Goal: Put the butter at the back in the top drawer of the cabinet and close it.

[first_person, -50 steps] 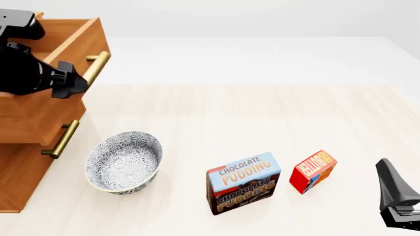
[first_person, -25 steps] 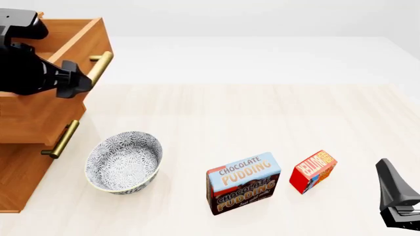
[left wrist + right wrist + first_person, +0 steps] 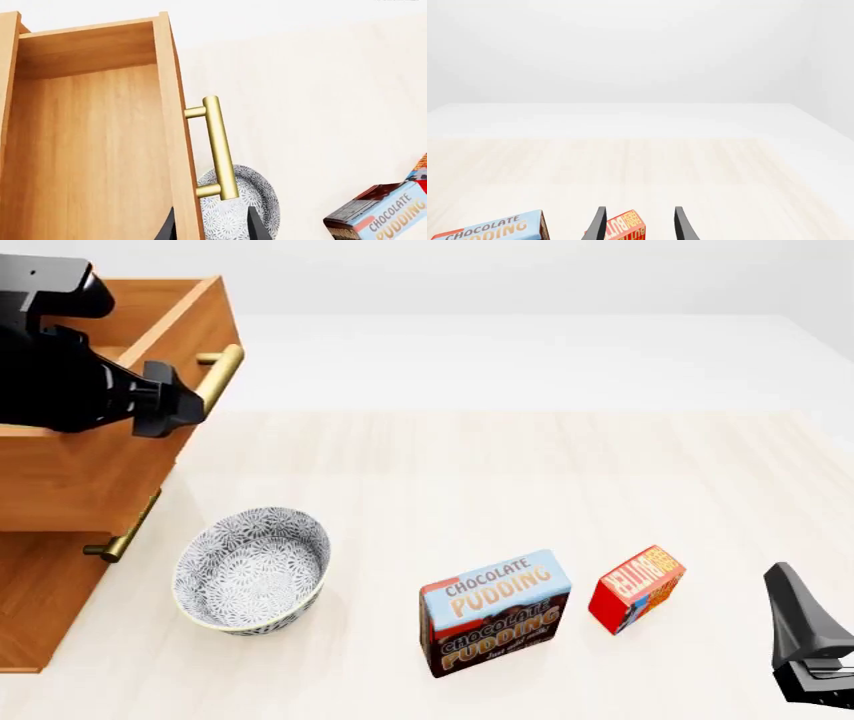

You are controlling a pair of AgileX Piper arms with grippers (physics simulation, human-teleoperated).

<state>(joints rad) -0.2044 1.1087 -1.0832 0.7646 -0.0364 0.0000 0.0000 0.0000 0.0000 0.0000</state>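
The left gripper [image 3: 187, 405] sits at the brass handle [image 3: 218, 377] of the top drawer [image 3: 100, 455]. In the left wrist view its two dark fingertips [image 3: 255, 227] stand apart, straddling the drawer front and the lower end of the handle [image 3: 220, 147]. The pictures do not show whether the pads press on the bar — contact cannot be confirmed. The top drawer is pulled out from the cabinet [image 3: 40, 590], its interior open to view and bare wood inside.

The right gripper [image 3: 637, 225] hangs low at the near right corner of the table [image 3: 534, 470], with its jaws parted and nothing between them. In the front view only its dark body [image 3: 807, 640] shows at the frame edge.

The butter [image 3: 637, 588] stands on the table near the front, well apart from the left gripper and the drawer. It lies just ahead of the right gripper; in the right wrist view the red box [image 3: 624, 227] appears between the two fingers, beyond their tips.

The pudding box [image 3: 495, 613] stands just beside the butter — on the cabinet side of it. A patterned bowl [image 3: 252, 568] rests between the pudding box and the cabinet.
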